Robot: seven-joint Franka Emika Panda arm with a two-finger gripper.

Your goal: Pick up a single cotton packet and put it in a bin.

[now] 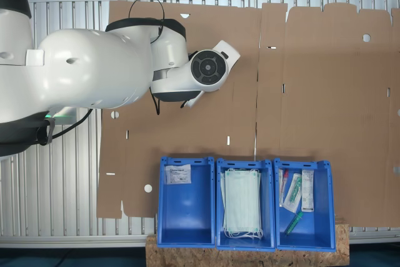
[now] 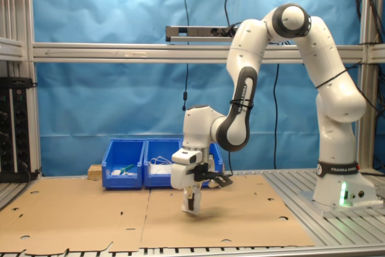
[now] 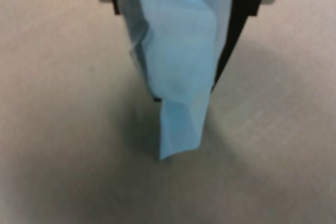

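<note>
While the arm hangs low over the cardboard sheet (image 2: 84, 215) on the tabletop, we can see the fingers (image 3: 239, 30) clamped on a cotton packet (image 3: 176, 66) in the wrist view, the packet dangling down between them with its lower end just above the cardboard. From the second exterior view the gripper (image 2: 190, 204) sits well in front of the row of blue trays. Over in the first exterior view we've got the bin (image 1: 186, 229) with one more white packet (image 1: 177, 174) in it, a tray of green masks (image 1: 242, 203) next door, then a tray of syringes (image 1: 292, 193).
</note>
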